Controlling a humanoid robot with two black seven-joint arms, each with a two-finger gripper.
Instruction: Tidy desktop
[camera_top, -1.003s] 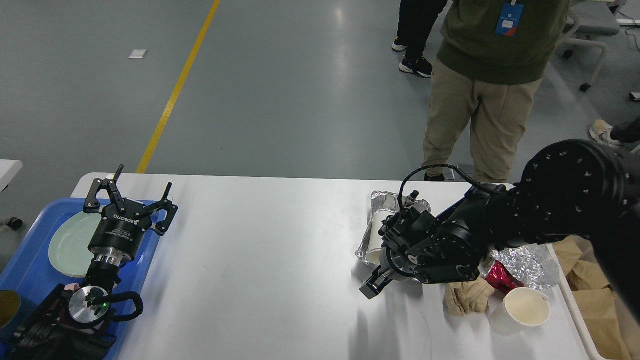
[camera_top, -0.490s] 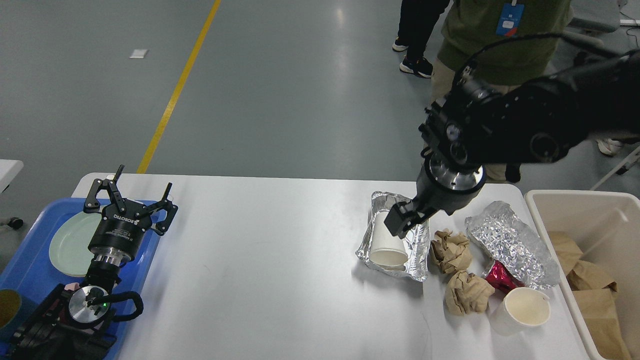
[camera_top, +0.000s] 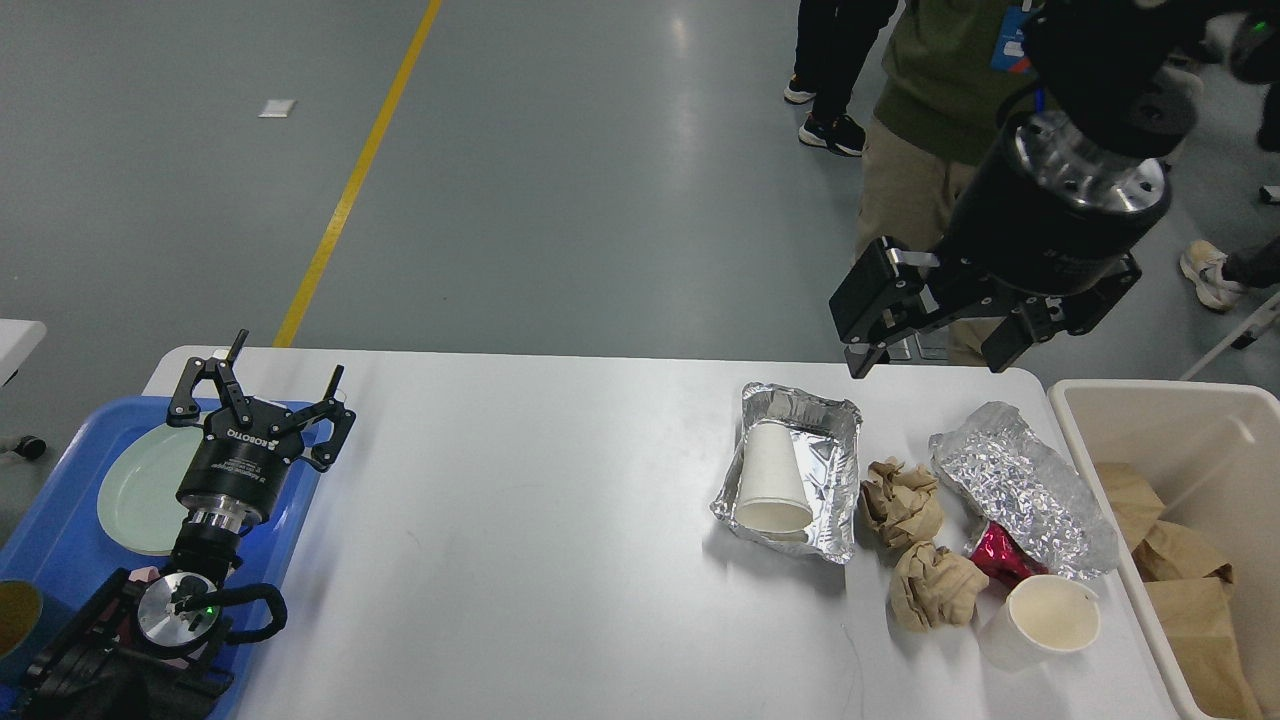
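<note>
The right gripper (camera_top: 930, 345) is hanging high over the desktop's (camera_top: 540, 520) far edge, fingers spread wide, gripping nothing; the left gripper (camera_top: 262, 385) is sitting over the blue tray (camera_top: 60, 530), jaws apart and empty, while a paper cup (camera_top: 772, 480) is lying in the foil tray (camera_top: 800, 470) on that white desktop

Only one view was given, taken from the robot's own head. The scene was looked at from above, forward and down. The white desktop (camera_top: 540, 520) was seen close, filling the lower half, with its near edge cut off. The gray floor (camera_top: 560, 170) was seen farther off, across the top half.
</note>
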